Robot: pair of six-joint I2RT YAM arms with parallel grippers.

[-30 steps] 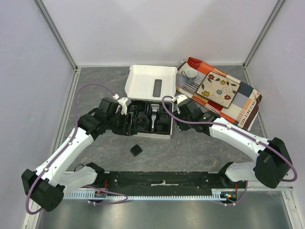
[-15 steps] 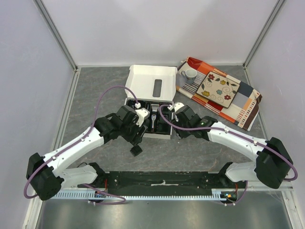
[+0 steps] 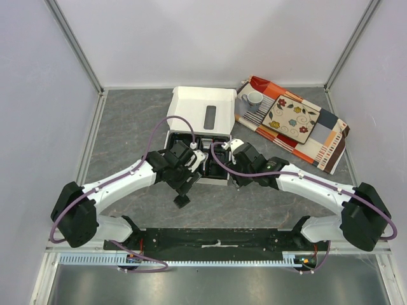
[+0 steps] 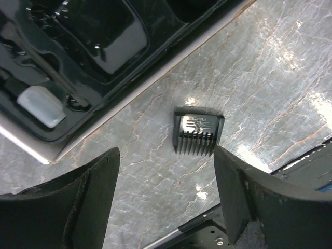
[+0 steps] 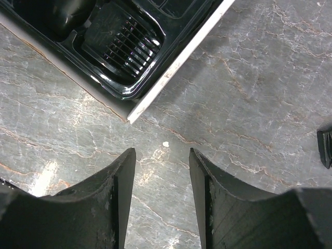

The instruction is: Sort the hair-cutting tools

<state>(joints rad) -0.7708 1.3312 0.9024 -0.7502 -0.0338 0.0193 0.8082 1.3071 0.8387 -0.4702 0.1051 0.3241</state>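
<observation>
- Grey marbled tabletop [image 3: 127, 127]; one black comb attachment [image 4: 198, 134] lies flat on it, just outside the black tray [image 4: 150, 57].
- Left gripper [image 4: 166, 155] hovers over the comb, jaws wide, empty.
- Right gripper [image 5: 162, 154] parted, empty.
- Judged light, stiff, slick plastic; pinch the solid back, not the teeth.

Grey marbled tabletop [image 4: 270, 78] lies under the left gripper [image 4: 166, 171], with bright glare patches [image 4: 319, 104] to its right. Beyond it, pale lilac walls [image 3: 203, 38] rise, joined by aluminium corner posts [image 3: 76, 47].
</observation>
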